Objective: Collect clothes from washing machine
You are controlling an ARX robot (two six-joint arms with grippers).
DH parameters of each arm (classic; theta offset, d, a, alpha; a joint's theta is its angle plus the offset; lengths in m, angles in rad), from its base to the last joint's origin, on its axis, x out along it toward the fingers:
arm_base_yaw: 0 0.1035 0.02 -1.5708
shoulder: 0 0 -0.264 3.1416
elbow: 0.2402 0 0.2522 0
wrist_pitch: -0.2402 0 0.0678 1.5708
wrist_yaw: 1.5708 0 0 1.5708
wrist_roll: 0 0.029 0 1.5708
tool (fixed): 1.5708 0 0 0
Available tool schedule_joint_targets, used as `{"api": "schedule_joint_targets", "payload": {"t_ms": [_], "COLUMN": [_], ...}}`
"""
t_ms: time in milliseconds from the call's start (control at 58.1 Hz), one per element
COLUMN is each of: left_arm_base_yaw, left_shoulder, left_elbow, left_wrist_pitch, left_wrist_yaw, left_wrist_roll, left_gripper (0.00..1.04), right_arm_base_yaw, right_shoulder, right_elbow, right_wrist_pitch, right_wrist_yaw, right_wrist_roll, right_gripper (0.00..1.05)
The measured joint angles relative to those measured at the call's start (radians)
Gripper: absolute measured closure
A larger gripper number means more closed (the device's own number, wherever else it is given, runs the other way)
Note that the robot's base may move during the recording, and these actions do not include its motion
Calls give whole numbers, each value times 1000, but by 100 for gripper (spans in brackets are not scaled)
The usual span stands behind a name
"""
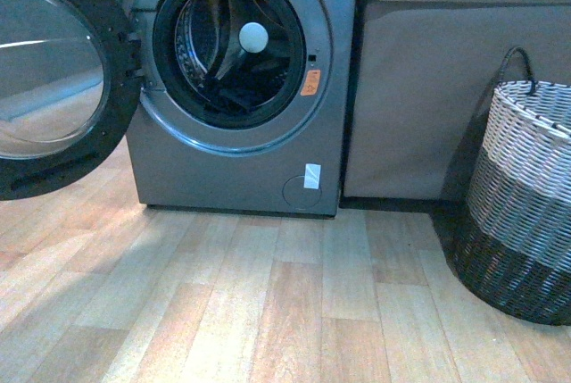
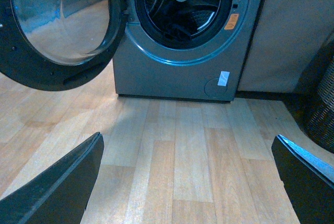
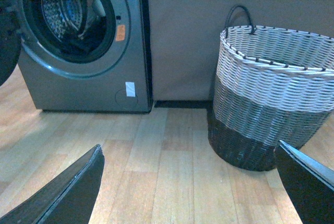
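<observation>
The dark clothes [image 1: 236,97] are lying low in the drum of the washing machine [image 1: 241,164], its door [image 1: 53,70] hanging open. The woven basket [image 1: 522,222] is standing well to the right, its inside hidden. The orange sticker [image 1: 310,83] is showing print too small to read. The left gripper [image 2: 188,182] and right gripper [image 3: 188,182] are hanging spread wide, empty.

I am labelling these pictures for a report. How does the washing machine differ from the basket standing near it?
The washing machine is smooth grey metal; the basket is woven, pale above and dark below. The washing machine opens at the front, its round door swung wide; the basket opens at the top, without a lid. Dark clothes lie in the washing machine; the basket's inside is hidden. Both stand on the wooden floor.
</observation>
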State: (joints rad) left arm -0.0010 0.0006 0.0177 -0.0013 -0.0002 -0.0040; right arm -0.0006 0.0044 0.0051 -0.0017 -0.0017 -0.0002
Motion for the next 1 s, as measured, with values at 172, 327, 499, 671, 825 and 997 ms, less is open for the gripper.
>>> {"api": "schedule_joint_targets", "payload": {"t_ms": [172, 327, 499, 671, 825, 997], "left_arm_base_yaw": [0, 0, 0, 0, 0, 0], "left_shoulder": [0, 1, 3, 1, 0, 2], "left_elbow": [0, 0, 0, 0, 0, 0], "left_wrist_pitch": [0, 0, 0, 0, 0, 1], "left_wrist_yaw": [1, 0, 1, 1, 0, 0], "left_wrist_roll": [0, 0, 0, 0, 0, 0], "left_gripper": [7, 7, 7, 7, 7, 7], "right_arm_base_yaw": [0, 0, 0, 0, 0, 0], "right_shoulder": [0, 1, 0, 0, 0, 0], "right_elbow": [0, 0, 0, 0, 0, 0], "right_wrist_pitch": [-2, -1, -1, 0, -1, -1], "right_wrist_yaw": [3, 3, 3, 1, 0, 0], "right_wrist_roll": [0, 0, 0, 0, 0, 0], "right_gripper": [7, 7, 7, 7, 7, 7]}}
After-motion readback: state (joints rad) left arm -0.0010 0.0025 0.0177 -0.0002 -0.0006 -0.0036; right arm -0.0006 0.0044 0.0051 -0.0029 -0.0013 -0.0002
